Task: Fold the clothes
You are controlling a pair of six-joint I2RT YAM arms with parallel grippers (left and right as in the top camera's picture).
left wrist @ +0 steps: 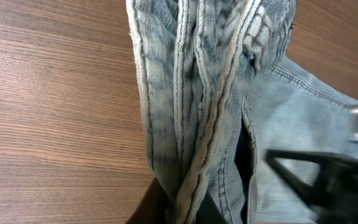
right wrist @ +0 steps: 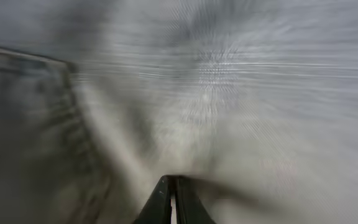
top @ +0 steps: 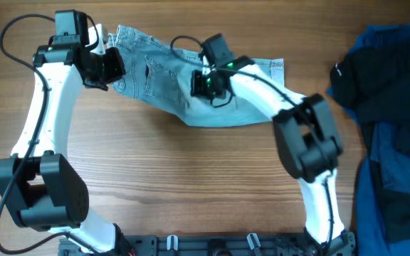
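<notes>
shorts (top: 164,75): faded light-blue denim; whitish worn streaks along the thick seams; pale stitching lines around the pockets
table (top: 191,178): mid-brown wood with fine darker grain running sideways
black garment (top: 358,85): black, with one small white mark near its left edge
blue fabric (top: 393,192): deep blue, darker in the folds
arms (top: 45,110): white shells, black joints, black cables
left gripper (top: 109,67): black
right gripper (top: 206,84): black, with a small green light beside it
</notes>
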